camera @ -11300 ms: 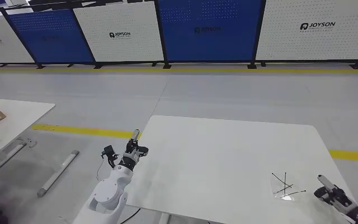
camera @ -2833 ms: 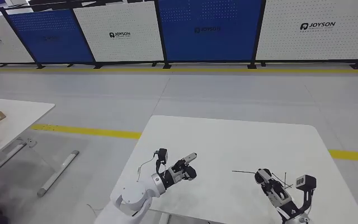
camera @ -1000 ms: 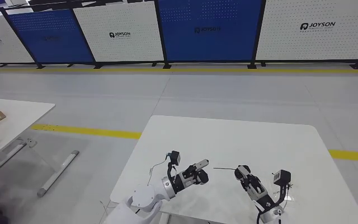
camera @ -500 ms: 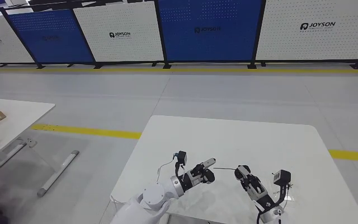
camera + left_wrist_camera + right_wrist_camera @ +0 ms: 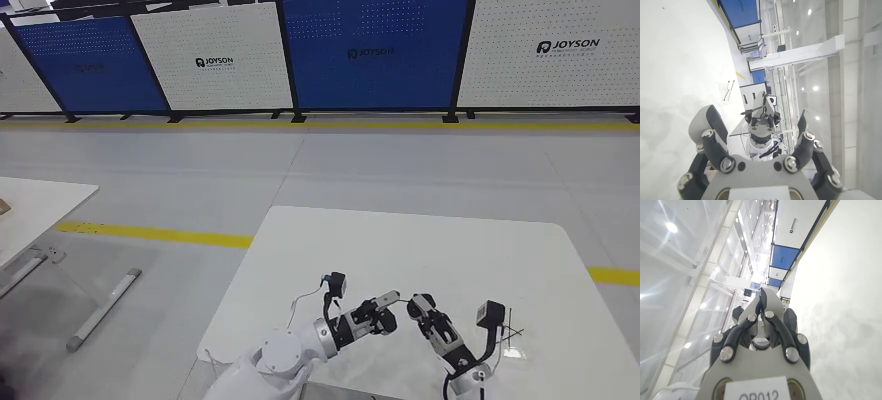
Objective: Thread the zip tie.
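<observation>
Pinching the zip tie (image 5: 753, 110) between fingers pressed tight together, the right gripper (image 5: 411, 299) hangs above the white table (image 5: 400, 240), on the robot's left of the loose ties (image 5: 510, 333) and apart from them. In the left wrist view the zip tie is a thin black strip sticking out sideways from the closed fingertips. The left gripper (image 5: 392, 298) sits farther again from the loose ties, just beside the right gripper and facing it tip to tip. Its fingers (image 5: 715, 121) are spread wide. Whether they touch the strip's free end I cannot tell, since the strip is too thin to follow from above. The loose ties lie flat on the tabletop, crossed over one another, and no gripper touches them. In the right wrist view the right gripper's dark pads (image 5: 762, 298) meet with no gap, pointing away from the loose ties toward the other arm
</observation>
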### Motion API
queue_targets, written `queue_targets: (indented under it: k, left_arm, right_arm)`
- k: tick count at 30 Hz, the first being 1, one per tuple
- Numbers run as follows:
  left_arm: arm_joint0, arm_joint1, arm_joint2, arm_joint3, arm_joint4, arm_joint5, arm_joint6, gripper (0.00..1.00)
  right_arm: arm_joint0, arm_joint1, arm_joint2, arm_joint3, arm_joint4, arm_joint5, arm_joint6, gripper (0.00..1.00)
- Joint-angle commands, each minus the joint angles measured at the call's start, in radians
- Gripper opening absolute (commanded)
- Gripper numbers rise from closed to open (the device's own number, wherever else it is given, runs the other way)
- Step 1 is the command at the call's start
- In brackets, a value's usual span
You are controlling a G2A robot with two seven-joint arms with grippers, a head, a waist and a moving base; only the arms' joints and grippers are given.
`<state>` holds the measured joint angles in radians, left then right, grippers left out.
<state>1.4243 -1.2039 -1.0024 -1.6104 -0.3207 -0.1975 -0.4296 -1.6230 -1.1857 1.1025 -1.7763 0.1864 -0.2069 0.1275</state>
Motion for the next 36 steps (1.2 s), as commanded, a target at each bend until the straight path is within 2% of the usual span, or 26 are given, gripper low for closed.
queue_targets:
  k: [1,11,14,17,18,28,32,34,35,36]
  left_arm:
    - [-0.018,-0.006,0.020,0.014,0.022,-0.006,0.037,1.00]
    - [-0.018,-0.007,0.023,0.012,0.024,-0.005,0.050,1.00]
    - [-0.012,-0.008,0.016,0.010,0.015,-0.034,0.080,1.00]
    - [-0.002,-0.007,0.011,0.006,0.053,-0.057,0.128,1.00]
    - [0.000,-0.007,0.019,0.009,0.062,-0.041,0.109,1.00]
    - [0.001,-0.007,0.022,0.004,0.066,-0.039,0.115,1.00]
    - [0.009,-0.004,0.010,-0.003,0.063,-0.060,0.110,1.00]
    - [0.013,-0.003,0.003,-0.005,0.053,-0.066,0.112,0.69]
    - [0.014,-0.003,-0.001,-0.006,0.042,-0.064,0.111,0.48]
    - [0.013,-0.002,-0.002,-0.006,0.041,-0.063,0.109,0.34]
  right_arm:
    - [0.001,0.000,-0.001,0.001,0.001,-0.001,0.000,0.00]
    - [0.001,0.000,-0.001,0.001,0.001,-0.001,0.000,0.00]
    - [0.001,0.000,-0.001,0.001,0.001,-0.001,0.000,0.00]
    - [0.001,0.000,-0.001,0.001,0.001,-0.001,0.000,0.00]
    - [0.001,0.000,-0.001,0.001,0.001,-0.001,0.000,0.00]
    - [0.001,0.000,-0.001,0.001,0.001,-0.001,0.000,0.00]
    - [0.001,0.000,-0.001,0.001,0.001,-0.001,0.000,0.00]
    - [0.001,0.000,-0.001,0.001,0.001,-0.001,0.000,0.00]
    - [0.001,0.000,-0.001,0.001,0.001,-0.001,0.000,0.00]
    - [0.001,0.000,-0.001,0.001,0.001,-0.001,0.000,0.00]
